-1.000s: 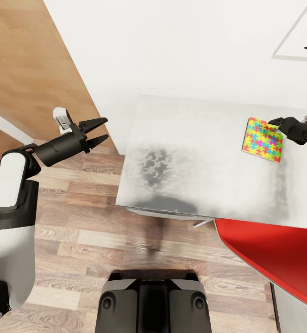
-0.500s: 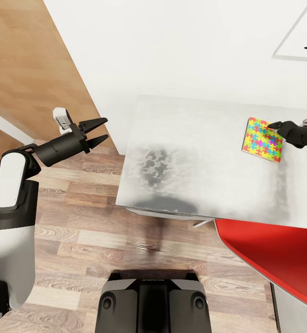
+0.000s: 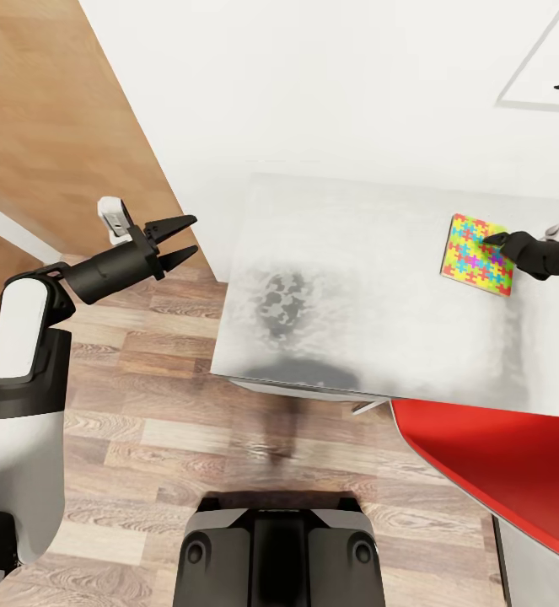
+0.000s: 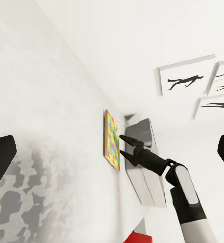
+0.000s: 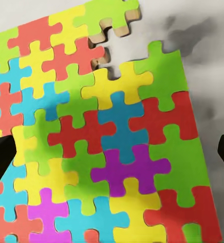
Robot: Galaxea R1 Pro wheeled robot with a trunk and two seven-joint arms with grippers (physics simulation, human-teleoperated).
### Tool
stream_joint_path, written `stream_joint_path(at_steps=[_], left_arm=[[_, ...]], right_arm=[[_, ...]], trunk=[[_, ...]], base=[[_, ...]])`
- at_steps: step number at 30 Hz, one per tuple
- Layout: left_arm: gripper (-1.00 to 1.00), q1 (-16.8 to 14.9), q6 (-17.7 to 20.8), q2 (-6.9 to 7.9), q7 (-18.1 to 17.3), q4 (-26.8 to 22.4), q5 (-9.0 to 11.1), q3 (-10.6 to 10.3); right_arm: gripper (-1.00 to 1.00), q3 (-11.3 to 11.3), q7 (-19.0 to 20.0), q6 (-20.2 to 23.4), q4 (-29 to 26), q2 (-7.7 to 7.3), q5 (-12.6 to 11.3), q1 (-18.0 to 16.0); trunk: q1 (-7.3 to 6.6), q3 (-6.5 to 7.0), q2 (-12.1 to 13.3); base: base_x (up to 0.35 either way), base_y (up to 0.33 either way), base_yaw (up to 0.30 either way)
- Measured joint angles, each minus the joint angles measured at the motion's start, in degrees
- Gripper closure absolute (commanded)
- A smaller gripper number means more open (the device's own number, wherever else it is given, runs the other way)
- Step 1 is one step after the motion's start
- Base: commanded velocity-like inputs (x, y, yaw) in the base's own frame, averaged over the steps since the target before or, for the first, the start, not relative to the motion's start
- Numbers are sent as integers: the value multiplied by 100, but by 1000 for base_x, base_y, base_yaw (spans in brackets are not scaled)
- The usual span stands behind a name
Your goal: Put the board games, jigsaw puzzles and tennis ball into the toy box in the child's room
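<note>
A matt, mottled grey-white bench (image 3: 355, 320) carries a jigsaw puzzle (image 3: 476, 254) of smooth, brightly coloured interlocking pieces; below, a grained wood-plank floor (image 3: 136, 438) and a glossy red plastic-looking chair seat (image 3: 498, 464), beside matt black gripper arms.

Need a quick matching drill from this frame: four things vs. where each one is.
Things:
1. left gripper
2. right gripper
3. jigsaw puzzle
4. red chair

Places:
A. flat on the table
B. over the puzzle
C. over the floor, off the table's left end
D. under the table's near edge

Pairs: 1-C, 2-B, 3-A, 4-D
</note>
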Motion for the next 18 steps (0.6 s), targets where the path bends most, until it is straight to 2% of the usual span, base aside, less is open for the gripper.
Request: stream_joint_path(at_steps=[18], left_arm=[[-100, 2, 0, -4, 1, -3, -3, -1]], right_arm=[[-100, -1, 12, -3, 11, 0, -3, 80]], trunk=[[0, 0, 0]], base=[[0, 0, 0]])
